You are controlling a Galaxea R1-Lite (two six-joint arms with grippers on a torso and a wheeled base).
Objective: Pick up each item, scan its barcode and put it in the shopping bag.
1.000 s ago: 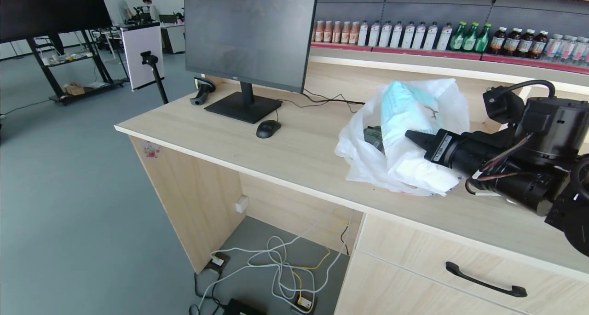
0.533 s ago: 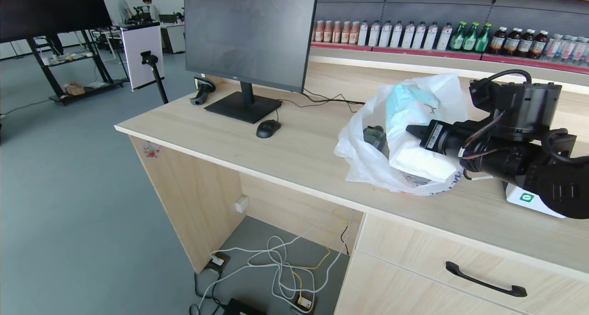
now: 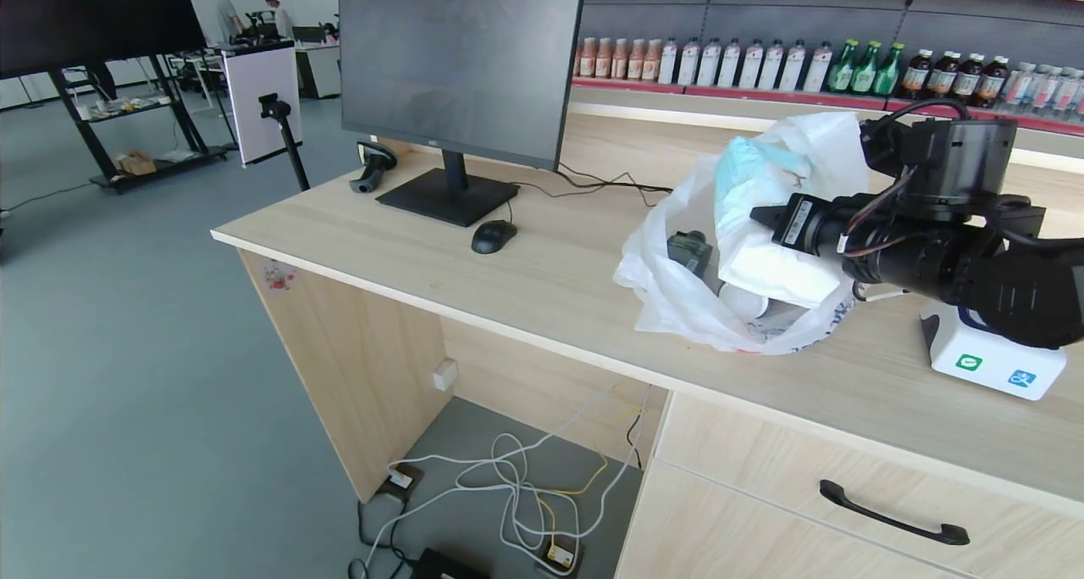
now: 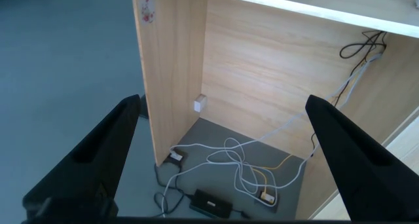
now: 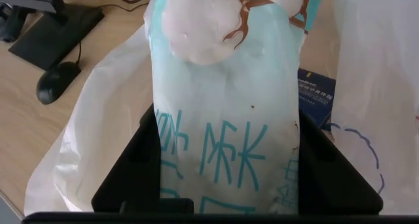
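My right gripper (image 3: 756,217) is shut on a white and teal soft pack (image 3: 749,198), holding it tilted in the mouth of the white plastic shopping bag (image 3: 669,287) on the counter. In the right wrist view the pack (image 5: 226,119) sits between both fingers (image 5: 137,158), with the bag (image 5: 98,145) spread below it. A dark item (image 3: 690,251) and a white rounded item (image 3: 745,301) lie inside the bag; a blue packet (image 5: 317,96) shows beside the pack. My left gripper (image 4: 222,158) hangs open in front of the counter, facing the space under it.
A white scanner box (image 3: 991,363) stands on the counter by the bag, under my right arm. A monitor (image 3: 461,63), mouse (image 3: 494,236) and handheld scanner (image 3: 373,166) sit at the counter's left. Bottle shelves (image 3: 813,67) line the back. A drawer handle (image 3: 893,521) is below.
My right arm has shifted with the pack, keeping it at about the same height in the bag's mouth. The bag's top stands taller and the white scanner box has come into view.
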